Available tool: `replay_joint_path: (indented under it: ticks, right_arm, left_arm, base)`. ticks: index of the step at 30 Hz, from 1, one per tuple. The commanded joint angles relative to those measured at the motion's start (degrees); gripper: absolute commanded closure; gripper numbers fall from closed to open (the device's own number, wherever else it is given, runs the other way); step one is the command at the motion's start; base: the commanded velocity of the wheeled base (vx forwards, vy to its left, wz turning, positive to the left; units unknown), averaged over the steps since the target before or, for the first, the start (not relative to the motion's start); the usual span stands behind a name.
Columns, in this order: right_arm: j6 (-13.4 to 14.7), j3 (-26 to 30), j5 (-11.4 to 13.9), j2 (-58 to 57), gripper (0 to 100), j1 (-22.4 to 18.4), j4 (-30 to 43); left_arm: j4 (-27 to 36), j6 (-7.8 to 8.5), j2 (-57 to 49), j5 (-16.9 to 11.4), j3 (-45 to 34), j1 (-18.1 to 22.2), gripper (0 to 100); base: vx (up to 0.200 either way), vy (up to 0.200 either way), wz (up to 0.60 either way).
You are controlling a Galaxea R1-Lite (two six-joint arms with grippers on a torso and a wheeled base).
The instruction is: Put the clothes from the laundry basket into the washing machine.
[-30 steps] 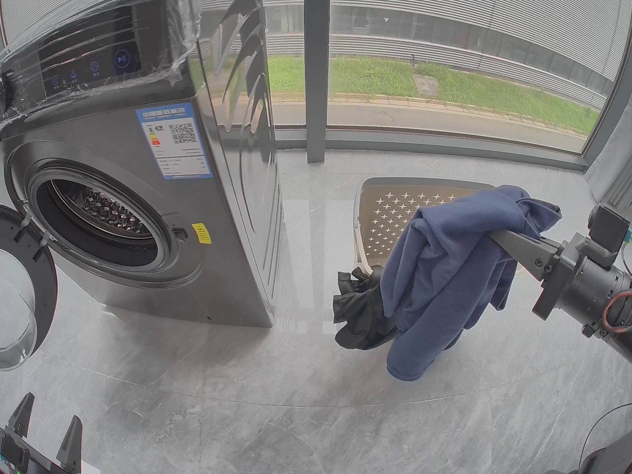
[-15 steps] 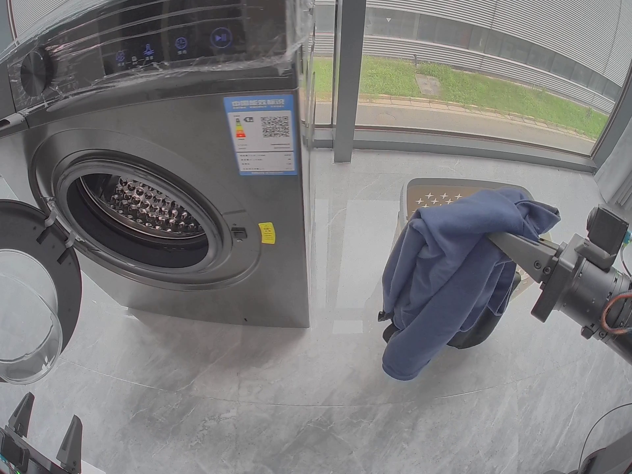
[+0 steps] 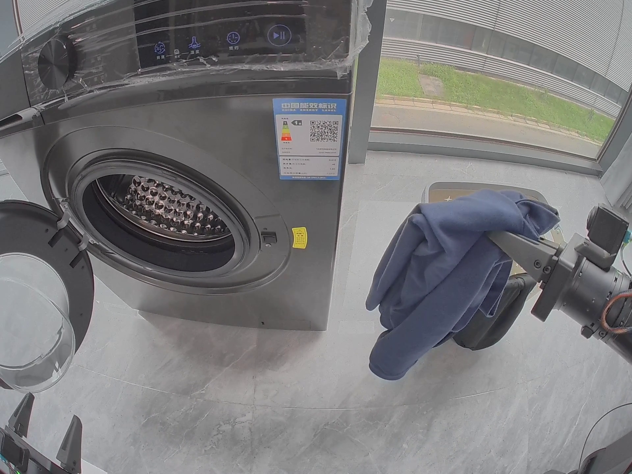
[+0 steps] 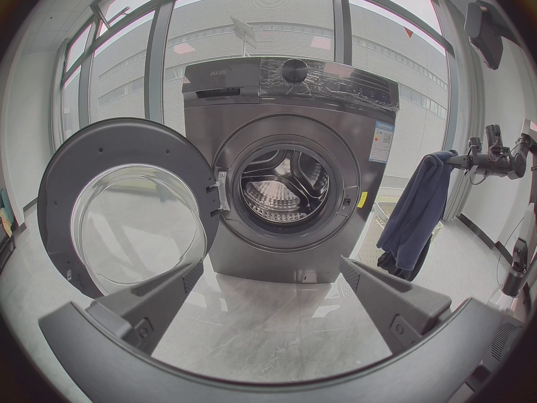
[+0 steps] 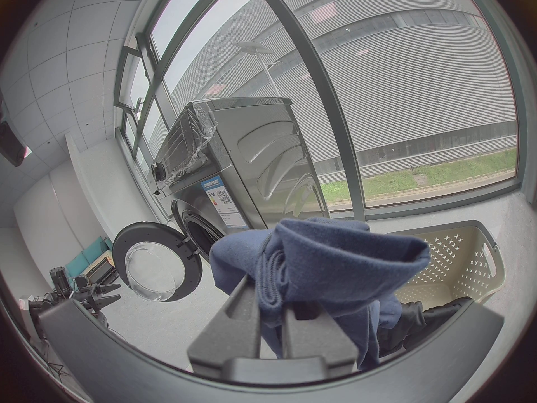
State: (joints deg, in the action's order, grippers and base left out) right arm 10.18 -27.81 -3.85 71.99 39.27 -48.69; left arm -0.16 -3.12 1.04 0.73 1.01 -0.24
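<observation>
Blue garment (image 3: 441, 264) — near washing machine (image 3: 197, 120) corner

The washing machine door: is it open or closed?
Open. The round glass door is swung out to one side, and the metal drum shows through the uncovered opening.

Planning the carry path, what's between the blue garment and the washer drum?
Just bare floor, per the head and left wrist views. The blue garment hangs from the right gripper beside the washer, whose drum stands open.
</observation>
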Motion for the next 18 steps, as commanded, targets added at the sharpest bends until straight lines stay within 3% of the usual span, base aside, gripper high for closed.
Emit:
replay_joint_path:
  ticks: [1, 6, 15, 18]
  right_arm:
    - [0.0, 0.1, 0.0, 0.1, 100, 0.1, 0.0]
    - [0.0, 0.2, 0.0, 0.1, 100, 0.0, 0.1]
    - [0.0, 0.2, 0.0, 0.1, 100, 0.1, 0.1]
    - [0.0, 0.2, 0.0, 0.1, 100, 0.1, 0.1]
  left_arm:
    - [0.0, -0.04, -0.9, 0.0, -0.9, 0.0, 0]
    - [0.0, -0.04, -0.9, 0.0, -0.9, 0.0, 0]
    - [0.0, -0.04, -0.9, 0.0, -0.9, 0.0, 0]
    - [0.0, -0.04, -0.9, 0.1, -0.9, 0.0, 0]
  base:
    - [-0.200, 0.000, 0.00]
    - [-0.200, 0.000, 0.00]
    - [0.000, 0.000, 0.00]
    - [0.000, 0.200, 0.00]
